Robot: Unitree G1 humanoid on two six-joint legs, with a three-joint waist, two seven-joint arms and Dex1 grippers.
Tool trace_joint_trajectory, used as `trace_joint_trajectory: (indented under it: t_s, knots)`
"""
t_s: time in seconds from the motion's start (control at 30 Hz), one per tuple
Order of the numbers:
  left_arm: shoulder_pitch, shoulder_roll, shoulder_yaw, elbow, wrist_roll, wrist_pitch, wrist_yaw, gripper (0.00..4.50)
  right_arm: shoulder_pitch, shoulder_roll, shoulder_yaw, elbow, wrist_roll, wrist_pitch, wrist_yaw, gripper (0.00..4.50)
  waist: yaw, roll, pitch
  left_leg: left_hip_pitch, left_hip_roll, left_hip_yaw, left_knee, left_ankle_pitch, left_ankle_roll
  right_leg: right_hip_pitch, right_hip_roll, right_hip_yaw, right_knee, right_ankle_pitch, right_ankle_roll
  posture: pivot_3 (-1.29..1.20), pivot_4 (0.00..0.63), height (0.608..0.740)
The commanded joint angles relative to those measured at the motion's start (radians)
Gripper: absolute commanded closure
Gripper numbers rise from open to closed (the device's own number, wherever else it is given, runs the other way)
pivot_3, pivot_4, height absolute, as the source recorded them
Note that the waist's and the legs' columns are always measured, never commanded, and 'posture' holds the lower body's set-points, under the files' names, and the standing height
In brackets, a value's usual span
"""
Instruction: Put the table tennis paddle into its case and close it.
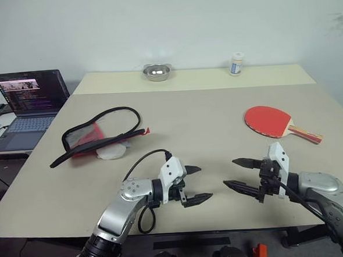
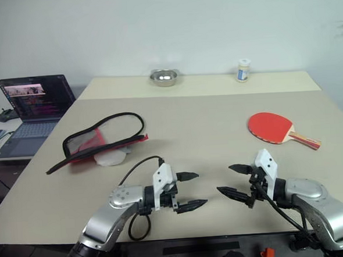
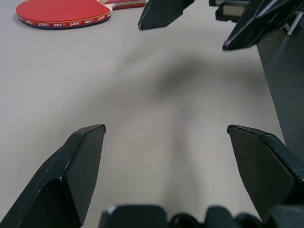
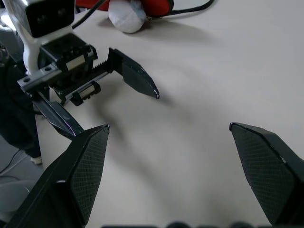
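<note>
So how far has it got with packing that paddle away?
Nothing looks done yet. The table tennis paddle lies bare on the table, well apart from the case, which lies open on the robot's left. Nothing is in hand: left pincer and right pincer hover open and empty. Picking up, inserting and zipping all remain.

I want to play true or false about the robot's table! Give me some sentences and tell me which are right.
1. The table tennis paddle is already inside the case. False: it lies bare on the table, far off on the robot's right side.
2. Both claws are open and hold nothing. True: the left claw and the right claw hang empty over the table.
3. The case is zipped shut. False: it gapes open.
4. A laptop stands open beside the table. True.
5. The metal bowl sits next to the paddle. False: it is at the far edge, near a small white bottle.
</note>
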Motion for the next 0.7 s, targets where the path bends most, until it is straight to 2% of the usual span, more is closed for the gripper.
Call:
trace_joint_trajectory:
  t_s: [0.03,0.13,0.43,0.57,0.7]
  knots:
    - [-0.029,-0.005,0.016,0.018,-0.002,-0.027,0.0,0.0,0.008,-0.022,-0.047,-0.065,0.042,0.019,-0.012,0.05,0.0,0.0,0.0,0.0,0.0,0.0,0.0,0.0,0.0,0.0,0.0,0.0,0.0,0.0,0.0,0.0,0.15,0.74]
    - [-0.033,0.003,0.019,0.042,0.018,-0.055,0.006,0.0,-0.001,-0.013,-0.041,-0.045,0.031,0.011,-0.027,0.05,0.0,0.0,0.0,0.0,0.0,0.0,0.0,0.0,0.0,0.0,0.0,0.0,0.0,0.0,0.0,0.0,0.15,0.74]
    - [0.029,0.025,0.089,-0.047,-0.01,-0.001,0.073,0.0,-0.083,0.025,0.032,-0.009,0.032,-0.002,-0.019,0.05,-0.001,0.0,0.0,0.0,0.0,0.0,0.0,0.0,0.0,0.0,0.0,0.0,0.0,0.0,0.0,0.0,0.15,0.74]
    - [0.091,0.086,0.151,-0.096,-0.04,0.017,0.058,0.0,-0.13,0.046,0.065,0.03,0.015,-0.023,-0.016,0.05,-0.002,0.0,0.0,0.0,0.0,0.0,0.0,0.0,0.0,0.0,0.0,0.0,0.0,0.0,0.0,0.0,0.15,0.74]
    - [0.12,0.134,0.189,-0.16,-0.082,0.051,0.044,0.0,-0.144,0.022,0.039,-0.001,0.044,-0.001,-0.005,0.05,-0.001,0.0,0.0,0.0,0.002,0.0,0.0,0.0,0.0,0.0,-0.001,0.0,0.0,0.0,-0.001,0.0,0.15,0.74]
